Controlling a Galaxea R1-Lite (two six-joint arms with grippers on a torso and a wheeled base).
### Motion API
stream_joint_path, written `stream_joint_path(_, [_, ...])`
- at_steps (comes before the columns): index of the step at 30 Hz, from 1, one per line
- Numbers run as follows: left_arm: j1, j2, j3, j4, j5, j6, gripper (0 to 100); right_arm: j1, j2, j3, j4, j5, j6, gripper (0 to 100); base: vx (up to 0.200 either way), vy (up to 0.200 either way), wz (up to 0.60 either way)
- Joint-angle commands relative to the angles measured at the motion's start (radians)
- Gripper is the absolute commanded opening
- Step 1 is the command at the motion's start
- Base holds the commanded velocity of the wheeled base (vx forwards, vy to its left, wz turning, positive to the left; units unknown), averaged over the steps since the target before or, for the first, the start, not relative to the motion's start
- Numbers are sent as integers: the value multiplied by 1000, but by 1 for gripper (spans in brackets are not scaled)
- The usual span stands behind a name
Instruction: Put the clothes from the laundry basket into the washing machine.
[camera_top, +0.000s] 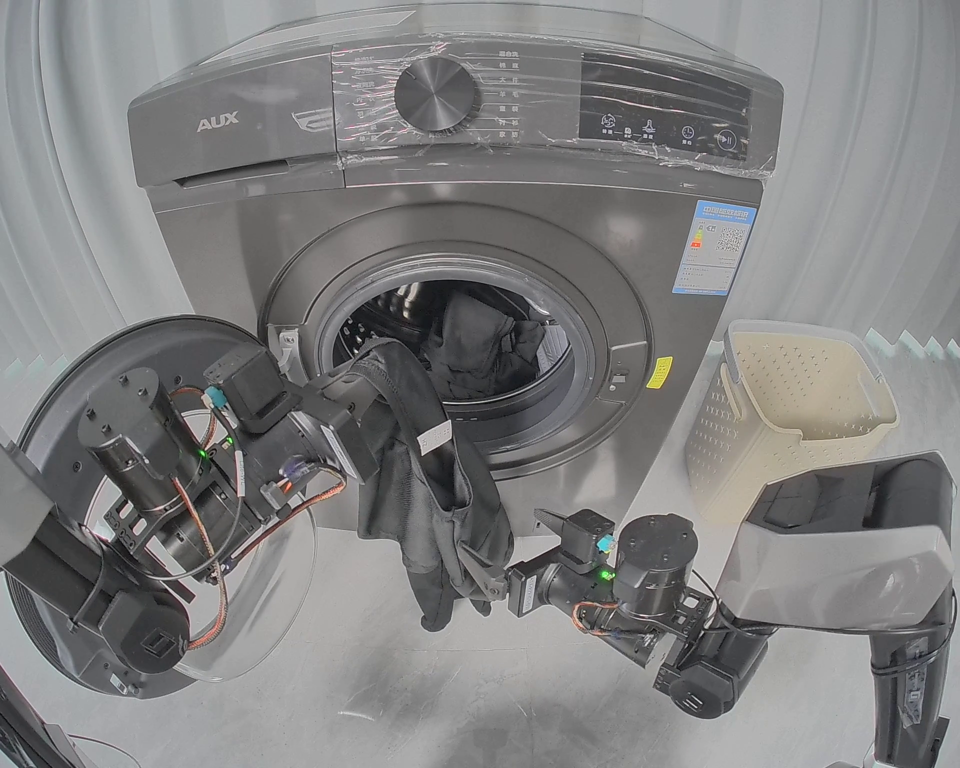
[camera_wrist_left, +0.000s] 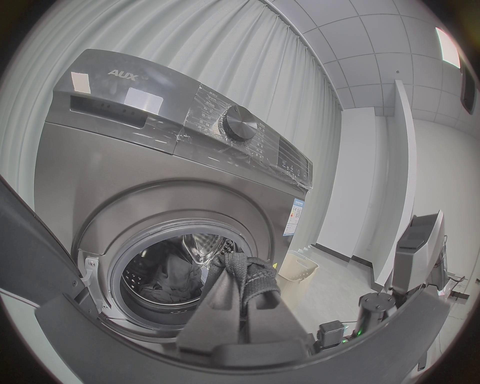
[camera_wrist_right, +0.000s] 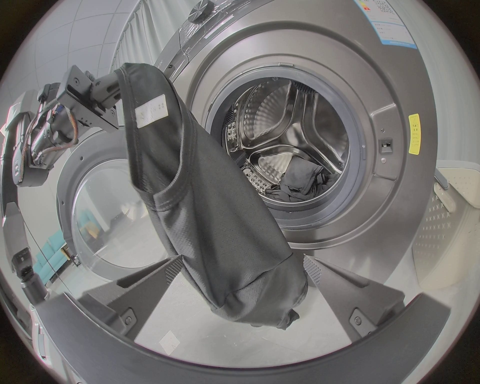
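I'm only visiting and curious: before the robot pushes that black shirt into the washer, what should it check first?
1. Washer door swung open: ok.
2. Drum mouth unblocked: ok.
3. Left jaws shut on black garment: ok.
4. Right jaws gripping its hanging end: not ok, open around it.
5. Garment clear of floor: ok.
6. Laundry basket emptied: cannot tell, bottom hidden.
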Motion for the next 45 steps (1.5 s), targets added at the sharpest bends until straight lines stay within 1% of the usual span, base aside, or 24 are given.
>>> stream_joint_path(1, [-11, -6, 1, -1, 0, -2, 0, -12, 79, -102, 1, 17, -4, 100, 0, 0, 0])
stream_joint_path(5, [-14, -6, 3, -2, 0, -4, 0, -10, 92, -156, 6, 40, -7, 100, 0, 0, 0])
stream_joint_path(9, [-17, -6, 6, -2, 0, -4, 0, -7, 122, -213, 15, 43, -24, 100, 0, 0, 0])
stream_joint_path(16, [-28, -9, 9, -14, -2, -8, 0, -9, 168, -299, 47, 43, -35, 100, 0, 0, 0])
stream_joint_path(17, [-34, -10, 6, -14, -2, -8, 0, -10, 185, -329, 53, 45, -36, 100, 0, 0, 0])
stream_joint_path(21, [-36, -36, 4, -8, -5, -10, 0, -12, 222, -401, 76, 57, -42, 100, 0, 0, 0])
stream_joint_path(27, [-36, -53, 4, -7, -11, -11, 0, -7, 293, -507, 83, 56, -44, 100, 0, 0, 0])
stream_joint_path(28, [-36, -52, 4, -7, -13, -11, 0, -7, 293, -510, 83, 56, -44, 100, 0, 0, 0])
stream_joint_path(30, [-37, -53, 4, -7, -14, -11, 0, -12, 322, -564, 83, 53, -41, 100, 0, 0, 0])
stream_joint_path(32, [-37, -53, 4, -7, -14, -19, 0, -13, 332, -592, 83, 48, -36, 100, 0, 0, 0])
stream_joint_path(35, [-39, -55, 3, -7, -14, -34, 0, -13, 340, -618, 83, 43, -33, 100, 0, 0, 0])
stream_joint_path(41, [-43, -53, 1, -8, -14, -37, 0, -10, 342, -619, 78, 37, -30, 100, 0, 0, 0])
stream_joint_path(42, [-43, -53, 1, -8, -14, -39, 0, -10, 340, -621, 75, 37, -30, 0, 0, 0, 0])
stream_joint_path(45, [-42, -52, 3, -8, -14, -39, 0, -13, 332, -619, 69, 37, -28, 0, 0, 0, 0])
